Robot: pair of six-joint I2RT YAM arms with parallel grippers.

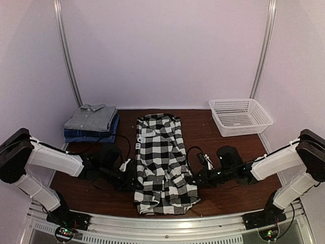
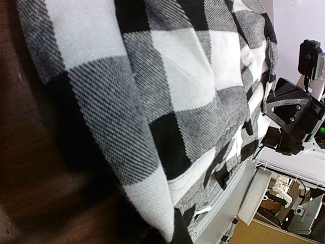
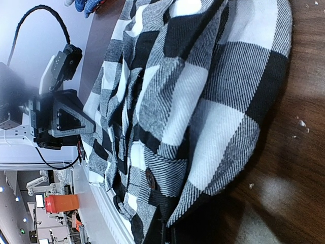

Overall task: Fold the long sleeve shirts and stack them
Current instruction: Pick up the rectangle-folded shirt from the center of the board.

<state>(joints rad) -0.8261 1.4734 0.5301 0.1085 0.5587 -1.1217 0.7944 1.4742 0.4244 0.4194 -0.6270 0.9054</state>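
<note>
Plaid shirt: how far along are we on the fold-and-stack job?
Done: a grey shirt sits folded on folded denim shirts, far left. In hand: the plaid shirt lies in the centre as a long narrow strip, left claw and right claw at its side edges; grip unclear. Left: fold it shorter, then stack it on the pile.

We see a dark brown table (image 1: 213,147). In its middle a plaid shirt (image 1: 162,162) lies lengthwise, near to far. Far left sit folded blue shirts (image 1: 84,136) under a grey shirt (image 1: 91,118); far right, a white mesh basket (image 1: 242,129).

White arm links (image 1: 53,160), black joints (image 1: 12,155), looped black cables (image 3: 41,7)
</note>
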